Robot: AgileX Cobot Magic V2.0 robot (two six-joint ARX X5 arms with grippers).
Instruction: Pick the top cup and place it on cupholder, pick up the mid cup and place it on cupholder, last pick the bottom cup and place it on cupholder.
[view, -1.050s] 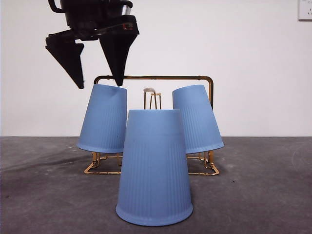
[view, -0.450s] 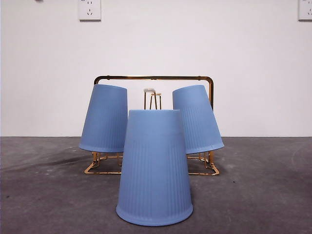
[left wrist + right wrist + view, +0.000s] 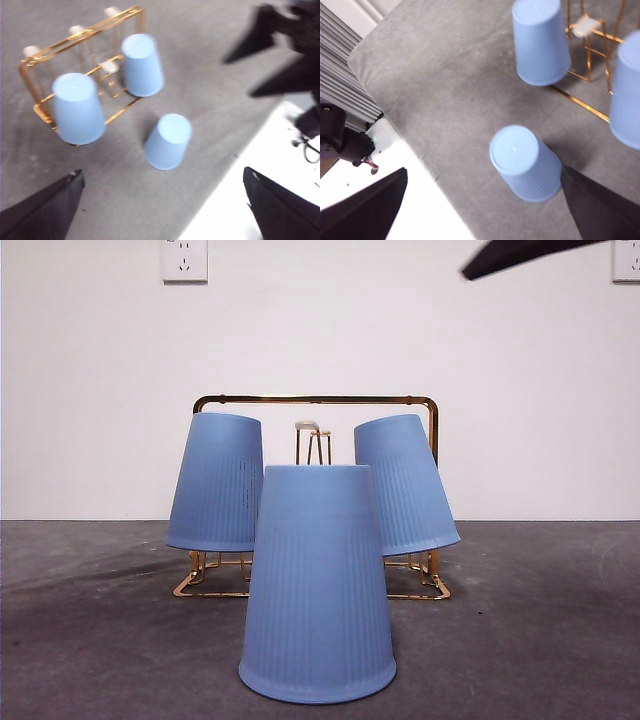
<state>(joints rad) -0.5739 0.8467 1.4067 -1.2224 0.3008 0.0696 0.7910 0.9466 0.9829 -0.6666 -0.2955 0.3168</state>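
Grey matte tabletop (image 3: 540, 640) carries a shiny gold wire cupholder (image 3: 315, 399) with two light blue ribbed plastic cups upended on its prongs, one at its left (image 3: 217, 483) and one at its right (image 3: 403, 483). A third blue ribbed cup (image 3: 317, 585) stands upside down on the table just before the rack, apart from both grippers. Left gripper (image 3: 165, 210) and right gripper (image 3: 485, 210) hang above the table with jaws spread wide, holding nothing.

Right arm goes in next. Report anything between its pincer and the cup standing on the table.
Nothing visible. The right pincer, jaws open, hangs high and to the right of the free cup, which stands alone in front of the cupholder; the two racked cups sit apart behind it.
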